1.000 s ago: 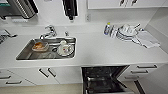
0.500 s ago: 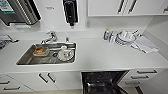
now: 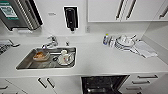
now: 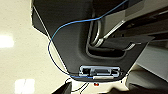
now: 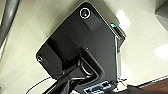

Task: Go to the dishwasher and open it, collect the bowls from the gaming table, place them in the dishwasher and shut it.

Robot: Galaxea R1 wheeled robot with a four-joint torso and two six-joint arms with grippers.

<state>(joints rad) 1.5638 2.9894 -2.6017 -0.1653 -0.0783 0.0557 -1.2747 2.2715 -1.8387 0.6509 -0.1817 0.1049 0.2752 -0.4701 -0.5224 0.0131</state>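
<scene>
1. Head view: the dishwasher (image 3: 103, 85) stands open under the white worktop (image 3: 100, 60), its dark inside at the lower edge, right of the sink (image 3: 27, 62); broad bare worktop lies between sink and stacked dishes (image 3: 123, 42).
2. Left wrist view: pale floor (image 4: 17, 50); whether the fingers are wide or narrow, I cannot tell.
3. Right wrist view: pale floor likewise; cannot tell the fingers here either.

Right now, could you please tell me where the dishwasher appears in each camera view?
Head view: the dishwasher is at the bottom edge, centre-right, its dark interior exposed, under the counter and right of the sink.
Left wrist view: I cannot make it out here.
Right wrist view: I cannot make it out here.
Shared landmark: the pale floor, in both wrist views.
</scene>
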